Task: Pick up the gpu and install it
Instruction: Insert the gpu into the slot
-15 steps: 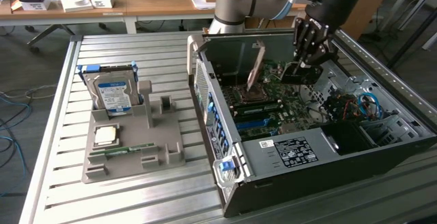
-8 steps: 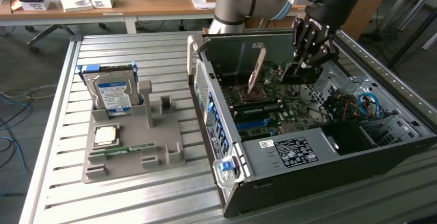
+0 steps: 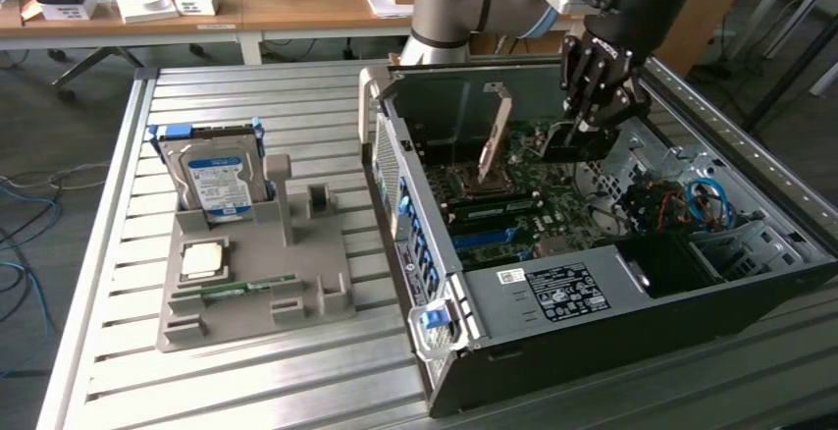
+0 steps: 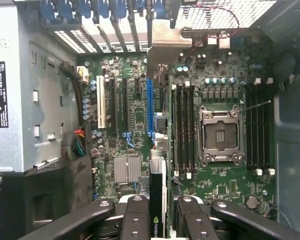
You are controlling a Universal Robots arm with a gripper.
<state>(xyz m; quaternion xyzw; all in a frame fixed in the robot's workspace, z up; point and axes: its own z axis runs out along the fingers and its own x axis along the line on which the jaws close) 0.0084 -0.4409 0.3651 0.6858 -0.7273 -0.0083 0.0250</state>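
My gripper point(image 3: 592, 116) hangs inside the open computer case point(image 3: 576, 288), above the motherboard point(image 3: 524, 185). It is shut on the gpu point(image 3: 566, 145), a thin dark card held on edge. In the wrist view the gpu point(image 4: 157, 187) runs edge-on away from the gripper point(image 4: 157, 212), between the black fingers point(image 4: 135, 217). Its silver bracket point(image 4: 167, 42) is short of the case's rear slot openings. The card hovers over the board just beside the long blue slot point(image 4: 150, 107); I cannot tell if it touches the board.
An empty CPU socket point(image 4: 219, 135) and memory slots point(image 4: 182, 130) lie beside the card. The power supply box point(image 4: 10, 90) and cables point(image 4: 77, 145) flank the other side. Outside the case, a grey holder point(image 3: 301, 253) carries a hard drive point(image 3: 216, 180), a chip point(image 3: 200, 258) and a memory stick point(image 3: 235, 288).
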